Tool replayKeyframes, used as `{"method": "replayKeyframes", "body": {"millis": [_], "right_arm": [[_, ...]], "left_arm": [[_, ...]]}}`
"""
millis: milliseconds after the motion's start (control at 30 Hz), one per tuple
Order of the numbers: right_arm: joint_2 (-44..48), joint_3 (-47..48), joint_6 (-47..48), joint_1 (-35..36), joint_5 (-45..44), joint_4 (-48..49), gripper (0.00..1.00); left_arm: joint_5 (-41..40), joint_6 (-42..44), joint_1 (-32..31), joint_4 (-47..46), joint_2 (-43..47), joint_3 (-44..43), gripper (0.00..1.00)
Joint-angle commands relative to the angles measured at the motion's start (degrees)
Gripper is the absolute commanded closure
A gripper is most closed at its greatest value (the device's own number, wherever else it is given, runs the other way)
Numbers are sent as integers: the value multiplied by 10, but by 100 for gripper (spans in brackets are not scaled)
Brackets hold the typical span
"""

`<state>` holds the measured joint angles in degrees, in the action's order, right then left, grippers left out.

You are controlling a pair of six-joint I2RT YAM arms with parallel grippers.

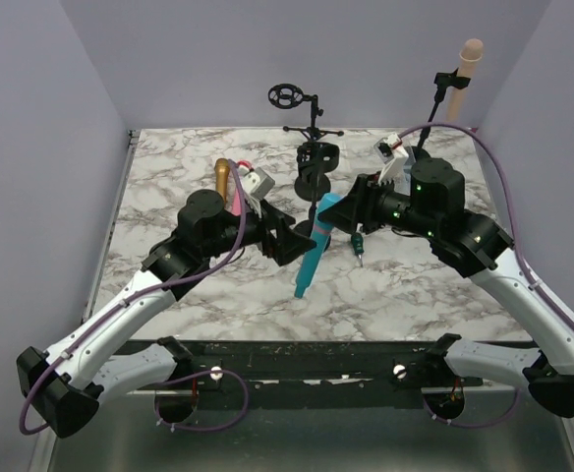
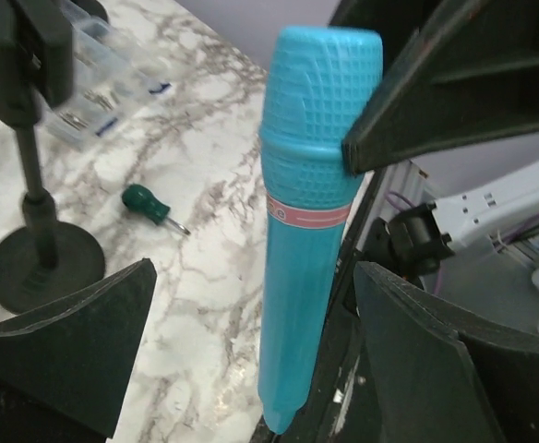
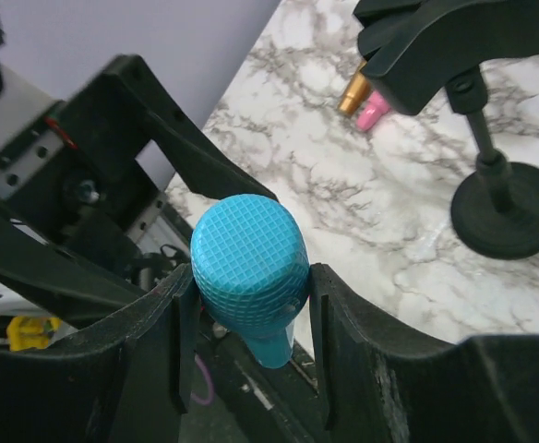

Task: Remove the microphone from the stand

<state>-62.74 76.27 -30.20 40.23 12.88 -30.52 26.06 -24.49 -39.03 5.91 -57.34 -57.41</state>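
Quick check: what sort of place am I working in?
Probably a robot test booth, not a studio: marble-look table boxed in by plain walls, with props like stands and a blue microphone.

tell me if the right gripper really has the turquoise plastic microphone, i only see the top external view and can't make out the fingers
Observer: Yes. In the right wrist view both fingers of the right gripper press the sides of the gridded head of the turquoise plastic microphone.
Operator: and the left gripper, closed on it too
Observer: No. The left wrist view shows the left gripper open, with the microphone's body standing between its fingers and a wide gap on one side.
Operator: any marking on the mic
Observer: A pink band rings the body just below the head.
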Motion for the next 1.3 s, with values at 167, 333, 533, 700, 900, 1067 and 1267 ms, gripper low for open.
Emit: {"method": "replayKeyframes", "body": {"millis": [167,333,533,700,900,1067,1267], "right_arm": [[-18,-51,-73,4,115,102,99],[-19,-60,-80,4,120,111,99],[-10,-66,-64,4,97,98,96],[3,-64,-39,4,38,68,21],[31,-51,-1,4,-40,34,0],[52,-52,22,3,-80,18,0],[57,-57,35,4,-93,12,0]], "left_arm": [[3,-29,-39,-25,62,101,29],[-3,-33,-41,-23,40,87,48],[-45,-24,-40,13,36,78,100],[-108,10,-38,96,47,66,100],[-141,19,-31,139,98,121,100],[-167,4,-16,156,142,174,100],[-225,-44,77,225,116,163,100]]}}
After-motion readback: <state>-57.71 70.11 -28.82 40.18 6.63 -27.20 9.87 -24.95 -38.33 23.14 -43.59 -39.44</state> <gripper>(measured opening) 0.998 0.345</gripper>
